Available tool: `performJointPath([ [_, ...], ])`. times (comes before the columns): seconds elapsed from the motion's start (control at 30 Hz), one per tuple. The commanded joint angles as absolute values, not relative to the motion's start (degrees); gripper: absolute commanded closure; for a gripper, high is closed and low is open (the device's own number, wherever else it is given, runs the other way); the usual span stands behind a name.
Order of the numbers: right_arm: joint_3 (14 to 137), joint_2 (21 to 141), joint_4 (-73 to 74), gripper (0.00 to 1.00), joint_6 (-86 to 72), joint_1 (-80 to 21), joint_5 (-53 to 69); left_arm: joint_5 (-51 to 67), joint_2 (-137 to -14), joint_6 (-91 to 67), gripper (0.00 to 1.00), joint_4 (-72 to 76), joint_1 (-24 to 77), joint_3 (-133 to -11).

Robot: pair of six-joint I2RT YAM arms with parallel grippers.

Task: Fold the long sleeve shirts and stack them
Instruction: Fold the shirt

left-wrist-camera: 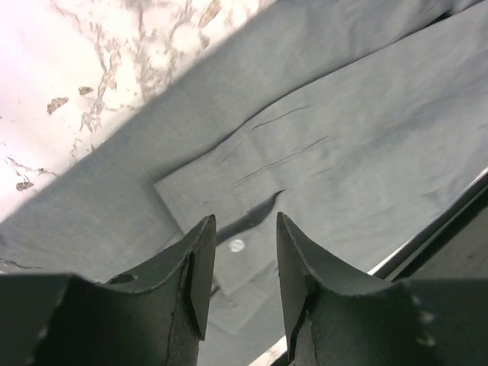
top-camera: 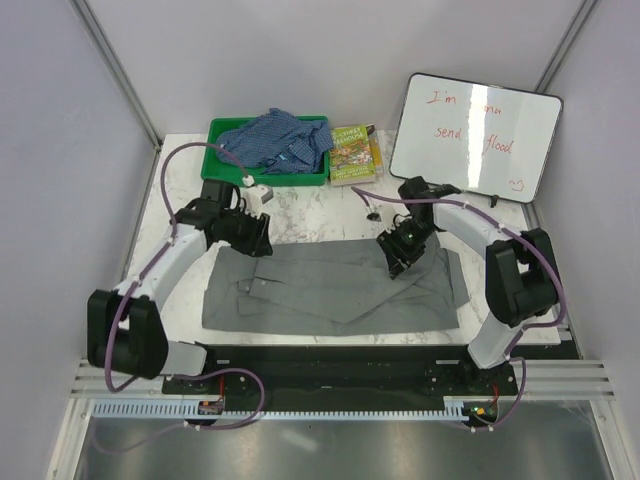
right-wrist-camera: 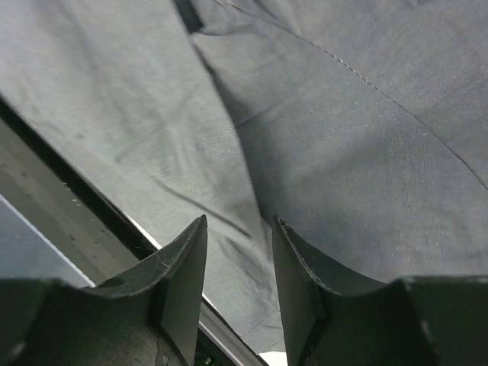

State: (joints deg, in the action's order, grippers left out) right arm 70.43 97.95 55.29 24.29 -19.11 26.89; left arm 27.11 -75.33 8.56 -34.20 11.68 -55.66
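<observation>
Mid-fold on the grey long sleeve shirt (top-camera: 330, 290), spread flat on the marble table (top-camera: 300, 205) directly beneath both claws. Looks partly folded already, with sleeves laid across the body, judging by the overlapping panels and creases.

Finds the left gripper (top-camera: 255, 235) parted and empty, poised just above the shirt's far left edge. From its wrist view, sits right over a buttoned cuff (left-wrist-camera: 237, 245), which lies under the gap between the jaws with bare table off to the far left. Probably lined up that way to pinch the sleeve end and carry it inward.

Finds the right gripper (top-camera: 400, 255) likewise spread and holding nothing, low over the shirt's right half, with a diagonal fold edge running away from its fingertips. Cannot tell whether the fingertips touch the cloth. Likely stationed there to pin or lift the opposite side, so that the soft fabric moves evenly.

Leaves the blue checked shirt (top-camera: 275, 140) crumpled in the green tray (top-camera: 222, 128) beyond the left claw, well apart, apparently waiting its turn. Beyond the right claw: a book (top-camera: 352, 152) and a whiteboard (top-camera: 475, 135), clear of the work.
</observation>
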Motion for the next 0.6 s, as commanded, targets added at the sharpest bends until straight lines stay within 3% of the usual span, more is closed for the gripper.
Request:
performJointPath([
  [0.0,69.7,103.1,52.7,0.54,23.3,-19.9,20.6,23.0,-85.2,24.2,0.56,-45.6,11.7,-60.4],
  [0.57,90.3,123.7,47.5,0.54,28.5,-14.9,0.4,22.1,-101.1,22.9,0.6,-44.3,15.8,-64.8],
])
